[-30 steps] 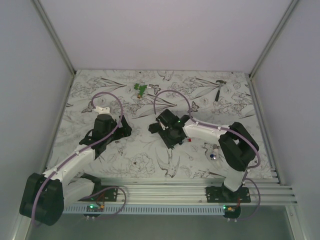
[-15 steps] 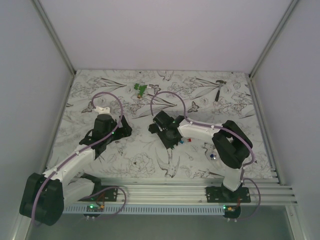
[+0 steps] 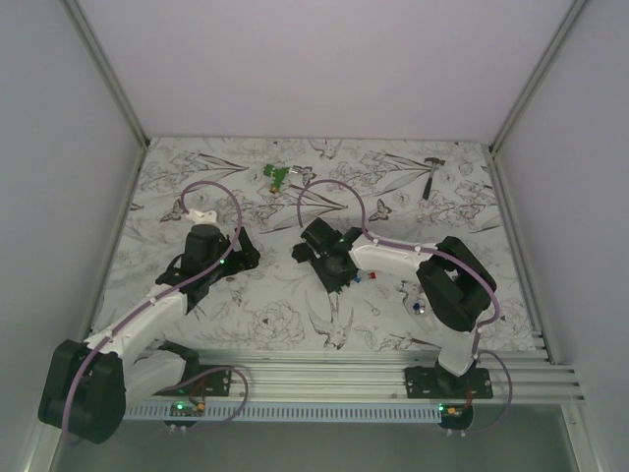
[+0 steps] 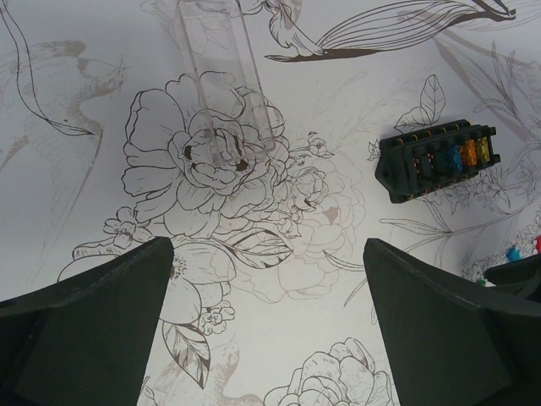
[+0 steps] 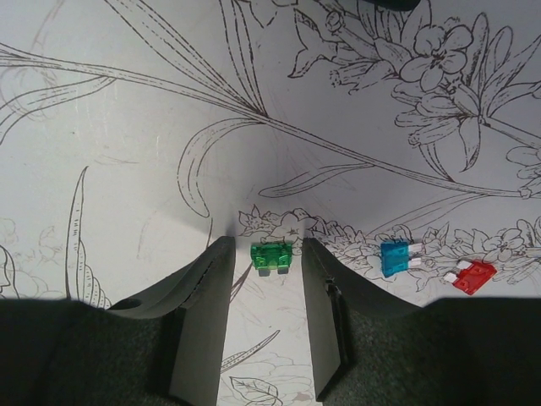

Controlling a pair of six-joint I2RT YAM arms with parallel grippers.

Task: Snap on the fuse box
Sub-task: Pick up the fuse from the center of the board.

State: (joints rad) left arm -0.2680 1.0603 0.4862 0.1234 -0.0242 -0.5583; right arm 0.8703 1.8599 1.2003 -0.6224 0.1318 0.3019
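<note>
The fuse box (image 4: 435,161) is a small black block with coloured fuses in its top. It lies on the table, ahead and to the right of my left gripper (image 4: 266,254), and shows in the top view (image 3: 301,253) just left of my right gripper (image 3: 337,277). My left gripper (image 3: 210,265) is wide open and empty over the table. A clear plastic cover (image 4: 224,85) lies ahead of it. My right gripper (image 5: 268,249) is low at the table. Its jaws stand a little apart around a green fuse (image 5: 271,256), with no visible contact.
A blue fuse (image 5: 394,257) and a red fuse (image 5: 473,277) lie just right of my right gripper. A white-silver thing with a blue dot (image 3: 418,303) lies by the right arm. A green piece (image 3: 278,175) and a small hammer-like tool (image 3: 432,175) lie at the back.
My right arm has shifted a little to the left. My left arm has not moved.
</note>
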